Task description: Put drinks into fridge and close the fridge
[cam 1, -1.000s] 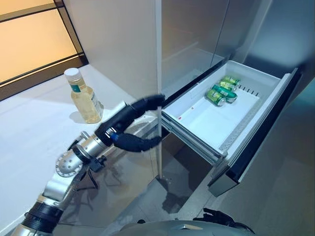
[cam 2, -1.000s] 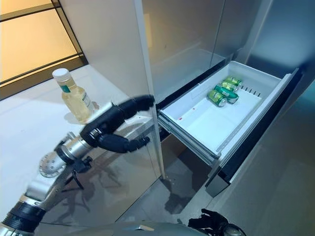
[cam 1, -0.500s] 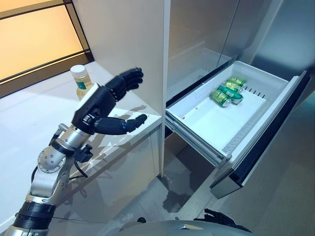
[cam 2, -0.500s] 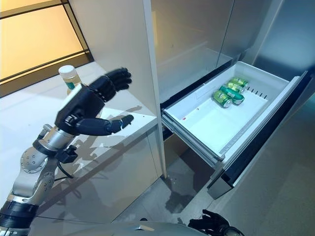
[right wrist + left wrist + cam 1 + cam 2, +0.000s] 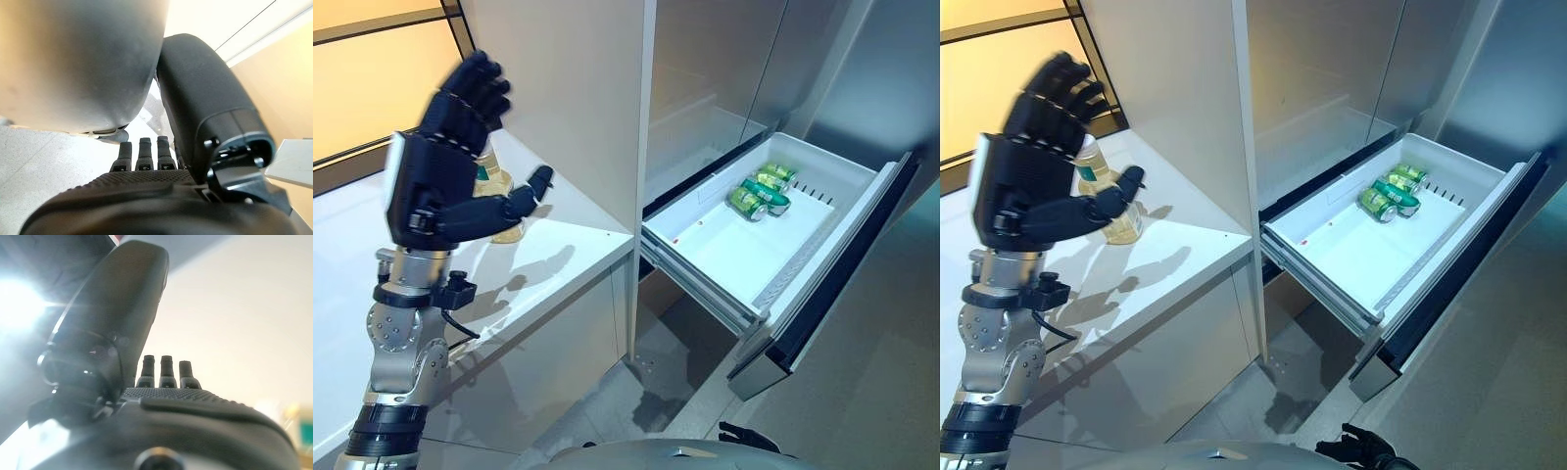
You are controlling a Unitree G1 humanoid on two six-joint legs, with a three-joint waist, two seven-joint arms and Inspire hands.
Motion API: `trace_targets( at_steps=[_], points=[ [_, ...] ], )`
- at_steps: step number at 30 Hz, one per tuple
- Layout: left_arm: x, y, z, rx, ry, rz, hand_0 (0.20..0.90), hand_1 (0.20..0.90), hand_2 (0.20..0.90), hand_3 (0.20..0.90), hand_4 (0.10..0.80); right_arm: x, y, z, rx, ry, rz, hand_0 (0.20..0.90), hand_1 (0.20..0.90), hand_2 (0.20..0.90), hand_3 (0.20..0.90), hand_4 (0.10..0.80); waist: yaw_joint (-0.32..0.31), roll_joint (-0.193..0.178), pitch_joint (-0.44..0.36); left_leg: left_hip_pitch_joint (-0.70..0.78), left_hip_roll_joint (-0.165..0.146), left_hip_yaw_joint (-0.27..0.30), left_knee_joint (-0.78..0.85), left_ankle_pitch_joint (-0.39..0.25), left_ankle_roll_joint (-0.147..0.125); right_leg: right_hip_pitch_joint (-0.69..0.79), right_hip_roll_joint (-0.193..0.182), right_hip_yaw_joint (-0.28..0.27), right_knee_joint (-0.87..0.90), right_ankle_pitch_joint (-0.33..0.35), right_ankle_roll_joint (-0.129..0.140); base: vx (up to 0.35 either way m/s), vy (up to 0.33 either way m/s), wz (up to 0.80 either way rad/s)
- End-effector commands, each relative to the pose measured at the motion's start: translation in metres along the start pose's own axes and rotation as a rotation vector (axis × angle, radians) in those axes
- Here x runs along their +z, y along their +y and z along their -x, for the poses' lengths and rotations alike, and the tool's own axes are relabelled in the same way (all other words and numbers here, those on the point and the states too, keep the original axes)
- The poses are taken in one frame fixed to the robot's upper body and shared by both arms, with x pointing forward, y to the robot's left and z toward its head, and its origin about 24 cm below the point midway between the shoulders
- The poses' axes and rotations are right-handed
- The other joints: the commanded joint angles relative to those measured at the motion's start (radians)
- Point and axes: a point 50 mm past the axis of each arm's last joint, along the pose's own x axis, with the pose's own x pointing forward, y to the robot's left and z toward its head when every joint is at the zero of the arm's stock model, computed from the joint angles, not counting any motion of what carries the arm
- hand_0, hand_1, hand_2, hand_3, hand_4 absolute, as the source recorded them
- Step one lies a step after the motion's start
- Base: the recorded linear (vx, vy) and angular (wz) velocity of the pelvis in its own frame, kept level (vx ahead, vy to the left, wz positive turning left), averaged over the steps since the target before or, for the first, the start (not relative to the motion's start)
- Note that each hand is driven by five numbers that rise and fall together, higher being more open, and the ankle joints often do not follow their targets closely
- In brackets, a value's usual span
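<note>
A bottle of pale yellow drink (image 5: 1114,208) with a white cap stands on the white counter (image 5: 558,255), partly hidden behind my left hand. My left hand (image 5: 435,181) is raised above the counter just in front of the bottle. It is open with fingers spread and thumb pointing at the bottle, not touching it. In the left wrist view its fingers (image 5: 167,369) stand straight. The white fridge drawer (image 5: 724,245) is pulled out, with green cans (image 5: 759,191) lying at its back. My right hand (image 5: 1356,452) hangs low, fingers (image 5: 142,152) relaxed and empty.
The drawer's dark front panel (image 5: 842,264) sticks out to the right over the grey floor (image 5: 666,372). Steel fridge doors (image 5: 705,78) rise behind the drawer. A tall white side panel (image 5: 568,88) stands between the counter and the fridge.
My left hand has risen from the counter's front edge, up and back toward the bottle, its fingers now pointing upward. The bottle and drawer have not moved.
</note>
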Motion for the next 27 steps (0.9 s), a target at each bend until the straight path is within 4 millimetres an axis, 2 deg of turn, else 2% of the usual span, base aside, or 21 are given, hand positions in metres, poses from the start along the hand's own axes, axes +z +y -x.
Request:
trace_targets(
  at_steps=[1,7,10,16,27],
  points=[
    [0.044,0.013,-0.032,0.159,-0.342,-0.124,0.9,0.9,0.9,0.9,0.8,-0.001,0.002,0.0,0.008,0.004,-0.006,0.9,0.9,0.9,0.9,0.8,-0.013,-0.01,-0.005,-0.008,-0.11,-0.017,0.006,-0.114,0.07,0.02,0.047,0.053,0.016,-0.091,0.002,0.0,0.0,0.0],
    [0.025,0.031,-0.02,0.396,-0.199,-0.307,0.9,0.9,0.9,0.9,0.8,0.004,0.002,-0.001,0.007,0.008,-0.018,0.9,0.9,0.9,0.9,0.8,-0.01,-0.012,-0.007,-0.007,-0.108,-0.022,0.006,-0.111,0.069,0.023,0.05,0.054,0.016,-0.093,-0.004,0.03,-0.007,0.01],
    [0.015,0.036,-0.016,0.429,-0.111,-0.32,0.9,0.9,0.9,0.9,0.8,0.005,0.001,-0.001,0.005,0.013,-0.022,0.9,0.9,0.9,0.9,0.8,-0.008,-0.013,-0.007,-0.005,-0.107,-0.022,0.006,-0.11,0.068,0.025,0.05,0.052,0.015,-0.094,-0.005,0.021,-0.007,0.05],
    [-0.001,0.041,-0.016,0.439,0.043,-0.256,0.9,0.9,0.9,0.9,0.8,0.008,-0.001,-0.001,0.002,0.014,-0.022,0.9,0.9,0.9,0.9,0.8,-0.01,-0.011,-0.006,-0.007,-0.106,-0.02,0.006,-0.099,0.068,0.023,0.049,0.05,0.016,-0.085,-0.004,0.009,-0.004,0.02],
    [-0.027,0.031,-0.014,0.376,0.259,-0.009,0.9,0.9,0.9,0.9,0.8,0.012,-0.002,-0.001,-0.001,0.017,-0.015,0.9,0.9,0.9,0.9,0.8,-0.015,-0.004,-0.003,-0.004,-0.103,-0.015,0.006,-0.097,0.066,0.025,0.05,0.047,0.014,-0.083,-0.001,0.004,0.0,0.0]
  ],
)
